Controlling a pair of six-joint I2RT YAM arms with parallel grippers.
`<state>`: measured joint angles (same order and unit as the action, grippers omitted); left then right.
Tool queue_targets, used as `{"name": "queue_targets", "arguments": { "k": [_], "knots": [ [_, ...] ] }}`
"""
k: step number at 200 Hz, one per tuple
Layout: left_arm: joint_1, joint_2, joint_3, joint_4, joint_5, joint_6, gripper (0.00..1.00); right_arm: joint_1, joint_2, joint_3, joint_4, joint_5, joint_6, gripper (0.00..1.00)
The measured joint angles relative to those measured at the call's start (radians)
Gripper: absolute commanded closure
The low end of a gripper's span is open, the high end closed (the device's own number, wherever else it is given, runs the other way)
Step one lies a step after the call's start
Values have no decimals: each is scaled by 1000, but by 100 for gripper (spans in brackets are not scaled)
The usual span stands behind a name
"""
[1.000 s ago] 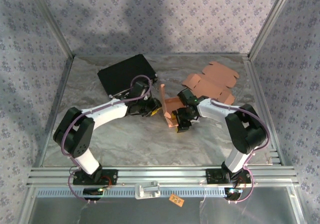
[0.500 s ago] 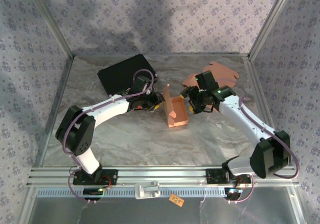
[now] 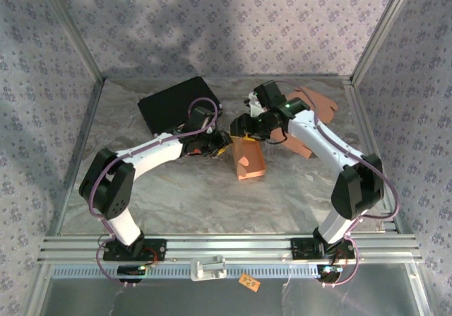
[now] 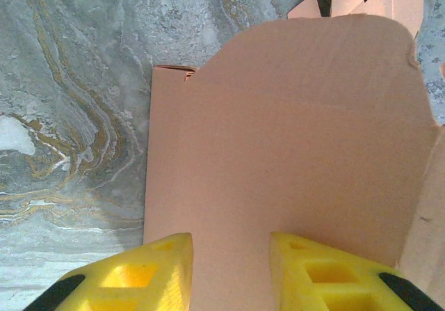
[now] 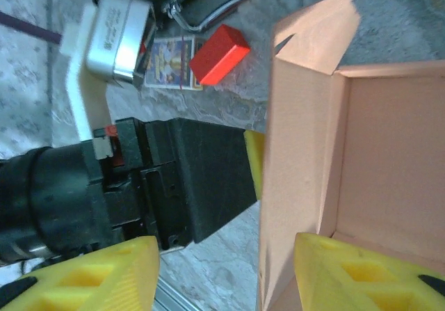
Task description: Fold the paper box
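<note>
Left hand point(image 3: 220, 146) is against the paper box point(image 3: 248, 158) wall (upright); right hand point(image 3: 244, 126) hovers unclenched

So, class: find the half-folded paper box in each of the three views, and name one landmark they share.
Top view: paper box at table centre, between the two grippers.
Left wrist view: its flat panel spans the middle and right.
Right wrist view: open box on the right.
Shared landmark: the grey marbled table.
</note>
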<state>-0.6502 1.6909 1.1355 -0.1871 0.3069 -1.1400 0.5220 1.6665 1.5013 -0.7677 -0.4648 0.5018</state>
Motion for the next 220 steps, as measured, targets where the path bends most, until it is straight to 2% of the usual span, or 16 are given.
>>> {"name": "queue_targets", "arguments": {
  "k": [22,59,95,105,146,179,220],
  "knots": [
    [0,0,3,-4,0,6,66,20,42,16,-27,6,-5,61],
    [0,0,16,-35,-11,18,61,34,64,34,-47,58,39,100],
    [1,-12,67,-106,-40,70,45,36,36,-4,5,135,203,100],
    [1,-30,75,-132,-56,82,43,40,10,-30,19,173,266,100],
    [8,-169,77,-246,-125,150,42,69,-124,-113,34,388,688,100],
    [25,-268,57,-301,-151,205,42,149,-148,-93,-36,594,1045,100],
    [44,-303,-3,-353,-142,269,45,193,-59,2,-167,654,1394,100]
  ]
}}
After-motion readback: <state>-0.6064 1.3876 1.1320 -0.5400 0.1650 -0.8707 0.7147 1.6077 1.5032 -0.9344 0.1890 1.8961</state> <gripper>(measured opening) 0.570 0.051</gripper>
